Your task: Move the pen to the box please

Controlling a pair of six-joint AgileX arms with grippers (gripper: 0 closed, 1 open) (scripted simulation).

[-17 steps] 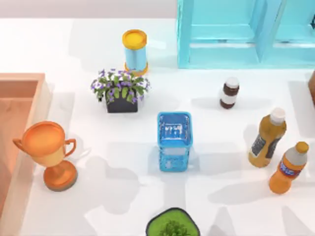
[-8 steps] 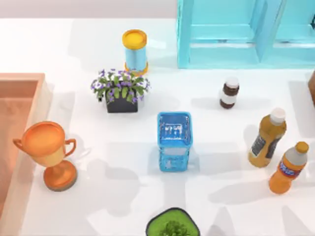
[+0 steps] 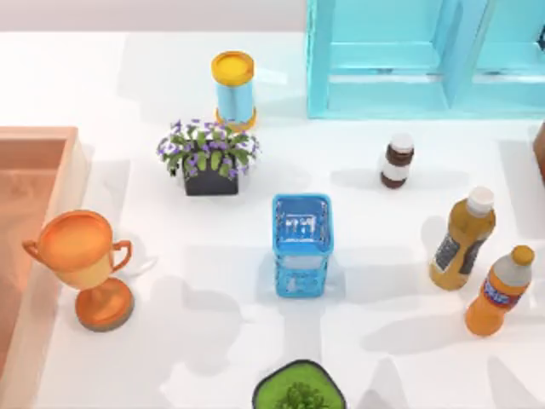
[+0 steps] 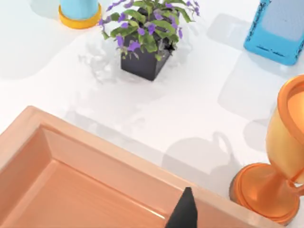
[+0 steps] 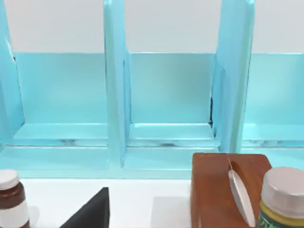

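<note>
The pen is hidden; I cannot make it out in any view. The box (image 3: 38,136) is orange-brown with thick pale walls and lies along the table's left edge. Its near wall (image 4: 109,159) and bare floor show in the left wrist view. My left gripper (image 4: 184,213) hangs over that wall, with one dark fingertip in view beside the trophy's foot. My right gripper (image 5: 90,211) is at the back right, facing the turquoise cabinet (image 5: 166,104), and shows as one dark tip.
A blue mesh basket (image 3: 302,245) stands mid-table. An orange trophy (image 3: 85,264) is beside the box. A flower pot (image 3: 209,158) and a yellow-capped can (image 3: 233,89) stand behind. A brown jar (image 3: 397,160) and two bottles (image 3: 464,239) stand right. A green plant (image 3: 298,392) is in front.
</note>
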